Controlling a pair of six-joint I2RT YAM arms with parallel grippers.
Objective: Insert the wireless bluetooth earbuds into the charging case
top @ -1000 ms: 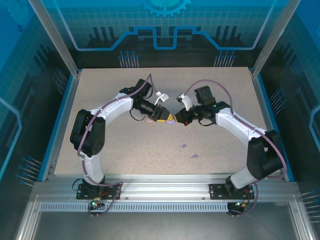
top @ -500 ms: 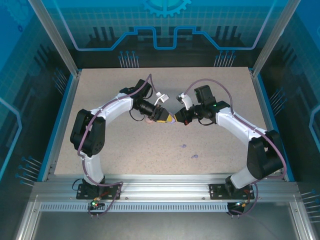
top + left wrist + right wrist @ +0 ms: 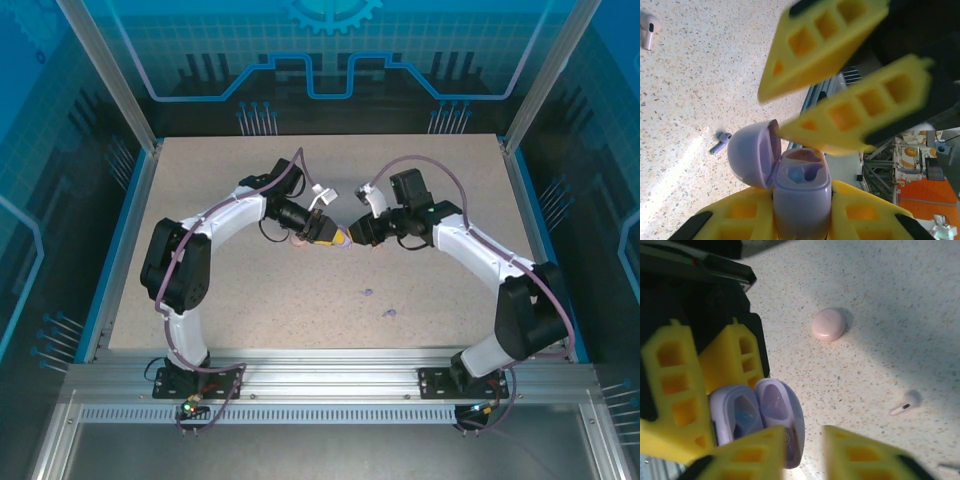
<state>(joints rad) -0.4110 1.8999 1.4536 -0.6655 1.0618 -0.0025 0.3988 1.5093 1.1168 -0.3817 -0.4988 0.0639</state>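
The speckled counter (image 3: 250, 290) is where the loose bits are found. The left hand (image 3: 338, 238) is clamped on the lilac charging case (image 3: 801, 192), which is held above the counter, lid flipped back, wells aimed at the right hand (image 3: 805, 434). That hand's fingers are parted with nothing gripped, right at the lid. A closed pink case (image 3: 828, 324) is parked on the lilac case's left-arm side. The lilac earbuds (image 3: 368, 292) are laid flat nearer the bases than the lilac case, right arm closer. One is seen stem slanted, head toward the lid.
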